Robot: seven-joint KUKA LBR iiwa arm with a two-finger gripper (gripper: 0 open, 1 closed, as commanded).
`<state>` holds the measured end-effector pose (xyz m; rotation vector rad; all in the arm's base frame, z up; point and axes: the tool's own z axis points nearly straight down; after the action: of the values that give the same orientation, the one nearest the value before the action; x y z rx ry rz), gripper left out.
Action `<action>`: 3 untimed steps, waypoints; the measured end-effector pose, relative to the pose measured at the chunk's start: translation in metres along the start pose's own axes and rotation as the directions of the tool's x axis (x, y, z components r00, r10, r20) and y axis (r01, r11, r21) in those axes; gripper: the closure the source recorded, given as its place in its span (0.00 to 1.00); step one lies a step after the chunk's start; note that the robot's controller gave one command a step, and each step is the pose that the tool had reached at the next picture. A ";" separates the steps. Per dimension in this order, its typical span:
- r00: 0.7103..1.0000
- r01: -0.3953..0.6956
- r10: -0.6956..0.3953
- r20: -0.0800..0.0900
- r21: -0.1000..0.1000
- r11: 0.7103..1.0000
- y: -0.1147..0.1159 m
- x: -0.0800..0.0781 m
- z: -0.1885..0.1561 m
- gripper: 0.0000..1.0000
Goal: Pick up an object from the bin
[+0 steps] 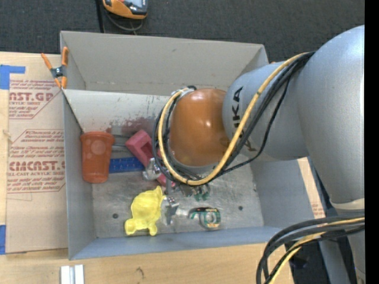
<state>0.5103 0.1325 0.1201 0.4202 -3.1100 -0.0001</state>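
Bin contents: one orange cup at left, one pink block, one blue strip, one yellow toy near front, one green-white piece. Down at bin floor, gripper just right of yellow toy; opening and hold impossible to tell. "KA" legible on arm.

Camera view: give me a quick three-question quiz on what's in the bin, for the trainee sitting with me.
1. True or false: the pink block lies to the right of the orange cup.
2. Which of these lies farthest from the gripper? A) yellow figure B) orange cup C) pink block
3. What colour is the flat toothed piece lying just right of the cup, below the block?

Key: 1 true; 2 B; 3 blue.
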 end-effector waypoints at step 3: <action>0.894 0.447 -0.447 0.009 0.003 0.894 0.002 -0.001 0.048 1.00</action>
<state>0.5103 0.1350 0.0722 1.1271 -2.9388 -0.0021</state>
